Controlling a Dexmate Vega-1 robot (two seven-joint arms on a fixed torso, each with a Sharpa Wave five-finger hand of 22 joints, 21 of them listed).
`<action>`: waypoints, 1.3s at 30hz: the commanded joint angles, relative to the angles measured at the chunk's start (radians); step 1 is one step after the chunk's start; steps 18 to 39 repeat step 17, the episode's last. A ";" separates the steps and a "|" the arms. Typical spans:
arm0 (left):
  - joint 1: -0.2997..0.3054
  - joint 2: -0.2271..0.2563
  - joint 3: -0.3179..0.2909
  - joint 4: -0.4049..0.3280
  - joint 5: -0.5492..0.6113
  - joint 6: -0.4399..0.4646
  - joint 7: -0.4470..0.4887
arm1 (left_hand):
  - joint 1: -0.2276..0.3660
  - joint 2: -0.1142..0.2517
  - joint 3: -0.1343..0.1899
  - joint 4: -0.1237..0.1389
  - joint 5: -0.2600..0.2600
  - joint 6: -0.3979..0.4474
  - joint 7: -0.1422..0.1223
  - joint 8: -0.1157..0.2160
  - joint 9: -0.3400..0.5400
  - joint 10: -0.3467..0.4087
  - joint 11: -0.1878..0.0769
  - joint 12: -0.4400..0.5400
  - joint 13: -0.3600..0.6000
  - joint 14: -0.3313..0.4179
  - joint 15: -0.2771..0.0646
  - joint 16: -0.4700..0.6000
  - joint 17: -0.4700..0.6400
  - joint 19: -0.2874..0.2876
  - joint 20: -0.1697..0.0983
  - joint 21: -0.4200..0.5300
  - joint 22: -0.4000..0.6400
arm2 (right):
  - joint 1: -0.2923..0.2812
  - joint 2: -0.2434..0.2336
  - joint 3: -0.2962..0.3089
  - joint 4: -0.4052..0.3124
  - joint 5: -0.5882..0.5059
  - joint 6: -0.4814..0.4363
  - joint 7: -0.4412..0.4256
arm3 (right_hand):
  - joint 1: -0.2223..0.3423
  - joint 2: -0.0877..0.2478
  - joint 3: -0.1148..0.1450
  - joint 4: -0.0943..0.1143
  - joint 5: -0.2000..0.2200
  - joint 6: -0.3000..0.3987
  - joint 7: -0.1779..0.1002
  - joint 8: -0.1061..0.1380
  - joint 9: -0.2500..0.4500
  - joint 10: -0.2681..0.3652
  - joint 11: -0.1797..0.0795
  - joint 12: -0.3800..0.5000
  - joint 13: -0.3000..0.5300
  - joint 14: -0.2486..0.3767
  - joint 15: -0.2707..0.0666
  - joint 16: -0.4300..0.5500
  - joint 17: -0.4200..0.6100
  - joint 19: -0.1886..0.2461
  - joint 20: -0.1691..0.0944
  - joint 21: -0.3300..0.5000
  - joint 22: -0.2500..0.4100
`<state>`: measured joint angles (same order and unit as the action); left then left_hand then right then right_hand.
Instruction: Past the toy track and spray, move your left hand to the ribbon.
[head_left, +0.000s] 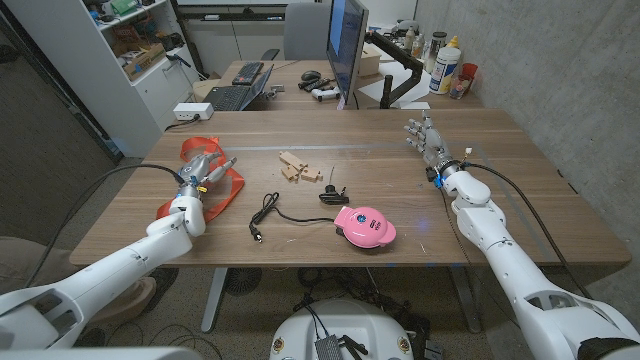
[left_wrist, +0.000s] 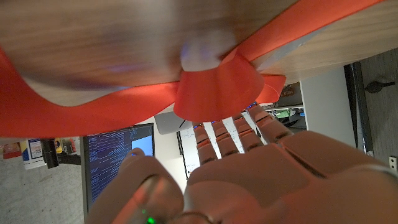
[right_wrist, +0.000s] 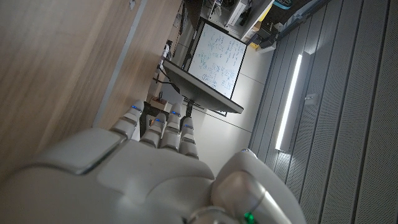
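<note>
At the bench's left side, left hand over the orange ribbon, which lies looped on the wood near the edge. Fingers stretched out straight and apart, tips at a raised ribbon fold, holding nothing; contact not certain. Probably at or near the goal of the reach. Toward the middle, wooden track pieces, a black cable and a pink round gadget. Far right, right hand waiting with fingers extended, nothing held, well apart from everything.
</note>
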<state>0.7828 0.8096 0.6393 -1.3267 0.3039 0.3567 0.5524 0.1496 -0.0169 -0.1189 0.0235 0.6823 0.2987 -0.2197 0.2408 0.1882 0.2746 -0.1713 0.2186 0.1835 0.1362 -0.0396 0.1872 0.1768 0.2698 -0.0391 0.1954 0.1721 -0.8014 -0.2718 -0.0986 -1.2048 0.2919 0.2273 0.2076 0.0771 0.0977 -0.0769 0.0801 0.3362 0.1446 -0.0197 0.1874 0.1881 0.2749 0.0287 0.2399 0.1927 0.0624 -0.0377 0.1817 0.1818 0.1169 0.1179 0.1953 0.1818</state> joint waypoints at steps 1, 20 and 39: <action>-0.019 -0.012 0.010 0.029 -0.006 -0.005 -0.002 | 0.009 0.006 -0.008 0.001 0.003 0.011 -0.001 0.001 0.005 0.007 0.002 -0.001 0.006 0.007 -0.177 0.004 0.004 0.010 -0.074 0.004 0.004 | 0.014 -0.003 0.000 0.011 -0.002 -0.002 0.003 | 0.009 0.006 0.001 -0.004 -0.001 0.008 -0.004 0.007 0.002 0.006 -0.001 0.002 0.003 0.000 -0.015 0.003 0.001 -0.007 -0.001 0.001 -0.001; -0.055 -0.029 0.028 0.088 -0.010 -0.026 -0.007 | 0.012 0.008 -0.009 0.001 0.005 0.014 0.000 0.000 0.005 0.009 0.001 -0.002 0.006 0.010 -0.177 0.004 0.004 0.010 -0.073 0.004 0.004 | 0.055 0.003 -0.016 0.052 -0.007 0.009 0.013 | 0.010 0.006 0.002 -0.004 -0.001 0.007 -0.003 0.007 0.002 0.005 -0.001 0.002 0.003 0.000 -0.015 0.003 0.001 -0.007 -0.002 0.002 -0.001; -0.055 -0.029 0.028 0.088 -0.010 -0.026 -0.007 | 0.012 0.008 -0.009 0.001 0.005 0.014 0.000 0.000 0.005 0.009 0.001 -0.002 0.006 0.010 -0.177 0.004 0.004 0.010 -0.073 0.004 0.004 | 0.055 0.003 -0.016 0.052 -0.007 0.009 0.013 | 0.010 0.006 0.002 -0.004 -0.001 0.007 -0.003 0.007 0.002 0.005 -0.001 0.002 0.003 0.000 -0.015 0.003 0.001 -0.007 -0.002 0.002 -0.001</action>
